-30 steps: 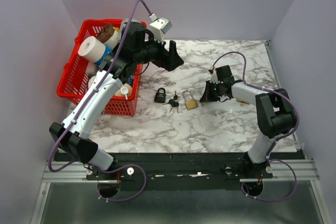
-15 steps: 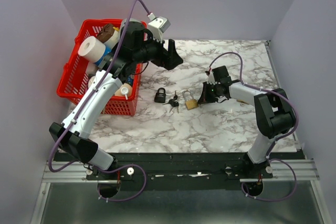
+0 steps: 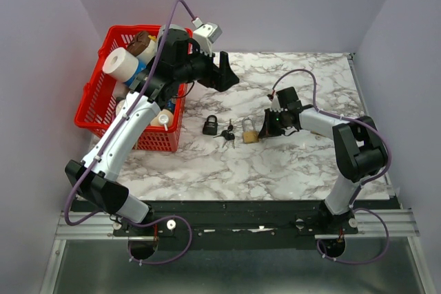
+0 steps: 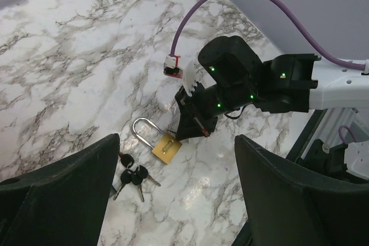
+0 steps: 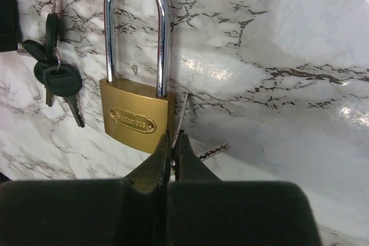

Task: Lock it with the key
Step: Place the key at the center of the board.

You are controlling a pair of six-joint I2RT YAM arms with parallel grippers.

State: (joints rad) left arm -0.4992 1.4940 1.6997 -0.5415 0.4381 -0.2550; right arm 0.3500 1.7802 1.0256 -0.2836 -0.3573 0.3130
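The brass padlock with steel shackle (image 5: 134,120) lies on the marble table (image 5: 277,84), likely heavy and slippery; hold its flat body. The right gripper (image 5: 171,148) pinches a thin silver key (image 5: 182,113) beside it; the left gripper (image 4: 177,139) is spread wide.

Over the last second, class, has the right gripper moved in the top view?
Yes. The right gripper, pinching the key, has slid left toward the brass padlock, which lies unmoved on the table.
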